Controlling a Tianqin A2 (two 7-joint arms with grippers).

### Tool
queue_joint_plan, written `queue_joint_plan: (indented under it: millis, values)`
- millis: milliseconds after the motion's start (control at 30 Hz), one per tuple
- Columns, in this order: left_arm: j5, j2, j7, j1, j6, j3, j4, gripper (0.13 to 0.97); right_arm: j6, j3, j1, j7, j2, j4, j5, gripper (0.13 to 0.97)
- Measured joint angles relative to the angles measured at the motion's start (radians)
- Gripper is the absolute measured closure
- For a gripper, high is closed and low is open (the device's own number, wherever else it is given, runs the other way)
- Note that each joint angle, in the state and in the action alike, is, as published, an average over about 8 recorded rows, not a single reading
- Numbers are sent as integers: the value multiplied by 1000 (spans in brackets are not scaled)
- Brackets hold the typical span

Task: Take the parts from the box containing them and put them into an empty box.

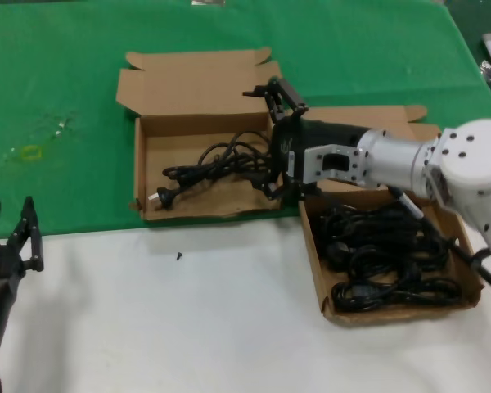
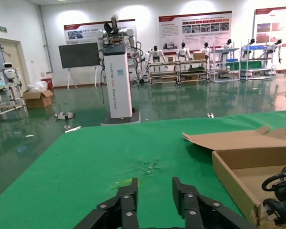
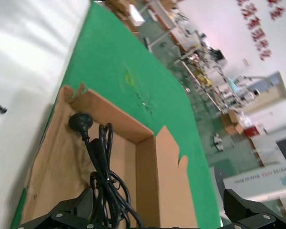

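Note:
One black power cord (image 1: 217,164) lies loosely coiled in the left carton (image 1: 188,123), its white-faced plug (image 1: 159,198) at the near left corner. This carton's lid (image 1: 196,78) has a long notched tuck flap. My right gripper (image 1: 277,143) hangs over that carton's right wall with its jaws wide open and empty. In the right wrist view the cord (image 3: 102,167) lies below the open gripper (image 3: 157,210). The right carton (image 1: 475,286) holds several more coiled black cords (image 1: 385,254); my right arm hides its lid. My left gripper (image 1: 12,233) is open and idle at the near left.
The cartons straddle the edge between the green cloth (image 1: 65,98) and the white table (image 1: 188,327). A small black speck (image 1: 179,256) lies on the white surface before the left carton. The left wrist view shows the left carton's corner (image 2: 233,183) to one side of the gripper (image 2: 155,191).

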Motion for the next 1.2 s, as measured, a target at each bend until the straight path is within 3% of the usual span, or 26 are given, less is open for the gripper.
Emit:
queue_joint_plan:
  millis: [233, 367, 933, 1200]
  values:
    - [0, 0, 0, 0, 0, 0, 0, 741, 75, 37, -90, 80, -2, 69, 28, 129]
    - [0, 0, 0, 0, 0, 0, 0, 741, 119, 58, -142, 127, -3, 110, 45, 129]
    - [0, 0, 0, 0, 0, 0, 0, 327, 303, 149, -361, 323, -8, 280, 115, 129]
    - [0, 0, 0, 0, 0, 0, 0, 212, 389, 191, -465, 416, -10, 361, 148, 129]
